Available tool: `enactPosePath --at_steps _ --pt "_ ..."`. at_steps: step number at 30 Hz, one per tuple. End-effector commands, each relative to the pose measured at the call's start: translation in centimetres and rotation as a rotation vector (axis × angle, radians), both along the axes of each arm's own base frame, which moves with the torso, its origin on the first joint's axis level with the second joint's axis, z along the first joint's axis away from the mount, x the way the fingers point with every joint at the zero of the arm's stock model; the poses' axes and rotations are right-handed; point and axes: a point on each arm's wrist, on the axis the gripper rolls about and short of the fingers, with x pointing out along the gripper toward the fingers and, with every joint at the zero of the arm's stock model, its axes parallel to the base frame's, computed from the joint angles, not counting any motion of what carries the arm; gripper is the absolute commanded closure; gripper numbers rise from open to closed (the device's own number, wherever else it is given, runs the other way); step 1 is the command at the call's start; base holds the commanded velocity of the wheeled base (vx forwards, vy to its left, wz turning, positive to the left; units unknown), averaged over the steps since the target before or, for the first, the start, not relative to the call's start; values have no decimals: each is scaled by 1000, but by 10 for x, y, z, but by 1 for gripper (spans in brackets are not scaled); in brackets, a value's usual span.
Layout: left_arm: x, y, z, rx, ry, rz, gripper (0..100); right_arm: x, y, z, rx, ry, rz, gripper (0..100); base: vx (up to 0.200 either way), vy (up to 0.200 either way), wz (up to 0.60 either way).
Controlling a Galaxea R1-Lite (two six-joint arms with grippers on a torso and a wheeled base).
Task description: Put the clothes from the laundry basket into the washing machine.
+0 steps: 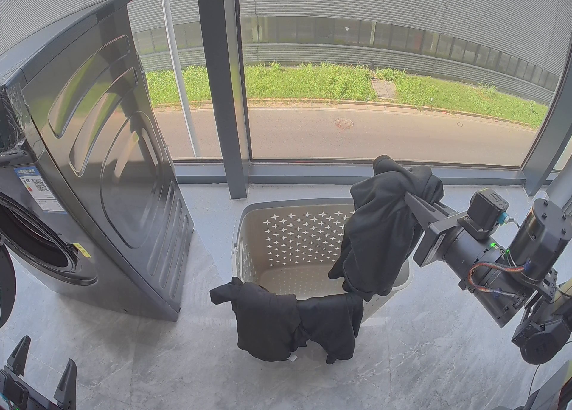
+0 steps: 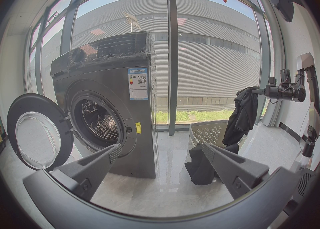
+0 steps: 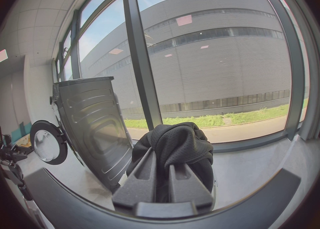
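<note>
Head view: my right gripper clenches a black garment above the laundry basket; a second garment drapes the basket's near rim. Left wrist view: my left gripper gapes empty, washing machine beside the basket. Right wrist view: jaws pinching the black garment.
</note>
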Motion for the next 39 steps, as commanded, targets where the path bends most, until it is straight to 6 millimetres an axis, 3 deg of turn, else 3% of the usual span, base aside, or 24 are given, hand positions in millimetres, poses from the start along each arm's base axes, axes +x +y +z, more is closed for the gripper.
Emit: enactPosePath --at_steps 1,17,23,39 --pt "0 0 -5 -2 -2 0 0 2 2 -4 -8 16 -35 100 -200 0 0" --pt "0 0 -5 5 -2 0 0 2 0 -6 -9 23 -45 100 -200 0 0" --pt "0 0 -5 1 -4 -1 0 1 0 -6 -8 22 -43 100 0 0 0" --pt "0 0 -5 -12 -5 -4 0 1 -1 -9 -12 36 -46 100 0 200 0"
